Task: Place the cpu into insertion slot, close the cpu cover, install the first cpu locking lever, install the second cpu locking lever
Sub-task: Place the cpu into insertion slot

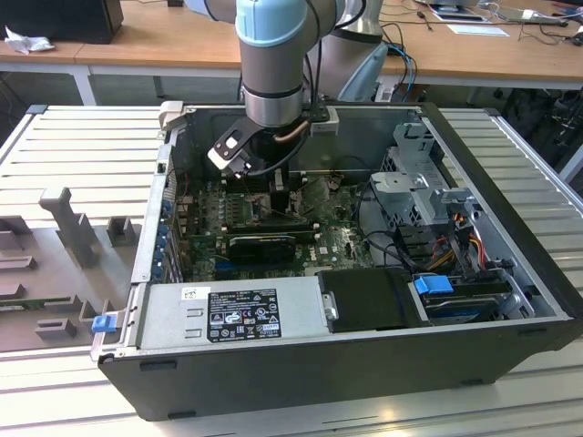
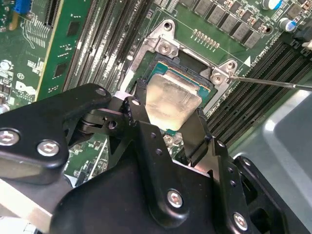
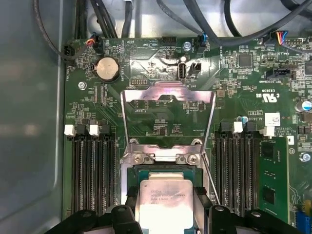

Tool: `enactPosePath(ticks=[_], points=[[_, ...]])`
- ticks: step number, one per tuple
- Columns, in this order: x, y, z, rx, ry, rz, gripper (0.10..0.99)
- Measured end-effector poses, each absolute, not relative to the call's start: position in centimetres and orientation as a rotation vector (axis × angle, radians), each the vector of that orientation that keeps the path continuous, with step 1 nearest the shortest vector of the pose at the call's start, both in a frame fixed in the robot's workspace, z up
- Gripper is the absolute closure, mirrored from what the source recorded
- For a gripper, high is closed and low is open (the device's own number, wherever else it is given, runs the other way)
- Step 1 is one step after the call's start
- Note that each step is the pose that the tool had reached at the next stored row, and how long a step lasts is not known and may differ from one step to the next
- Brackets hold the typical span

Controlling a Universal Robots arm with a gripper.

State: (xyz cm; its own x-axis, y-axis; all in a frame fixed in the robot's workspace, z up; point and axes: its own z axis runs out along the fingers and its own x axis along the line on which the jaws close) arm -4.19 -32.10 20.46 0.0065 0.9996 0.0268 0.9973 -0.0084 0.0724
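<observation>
Looking toward ten o'clock from the computer case's [image 1: 364, 364] middle in the exterior view, you find the gripper [image 2: 170, 111] clamped on two opposite edges of the cpu [image 2: 173, 97], directly over the insertion slot [image 3: 157, 171], with the cpu cover [image 3: 165, 91] hinged open beyond it.

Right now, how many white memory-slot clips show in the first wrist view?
4. Two white clips end the slot bank on the coin battery side; two more end the bank beside the green memory stick. The hand, holding the chip, may hide others.
</observation>
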Motion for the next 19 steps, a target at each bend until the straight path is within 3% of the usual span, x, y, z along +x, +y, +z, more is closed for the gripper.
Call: enactPosePath(ticks=[4, 5, 15, 16, 18, 19], points=[[-4.19, -32.1, 20.45, 2.207, 2.187, 0.109, 0.557], [-4.18, -32.08, 20.4, 2.207, 2.187, 0.11, 0.482], [-4.16, -32.11, 21.02, 2.212, 2.186, 0.114, 0.482], [-4.16, -32.11, 21.16, 2.212, 2.186, 0.113, 0.498], [-4.13, -32.11, 21.23, 2.212, 2.187, 0.113, 0.627], [-4.14, -32.11, 21.28, 2.212, 2.187, 0.112, 0.627]])
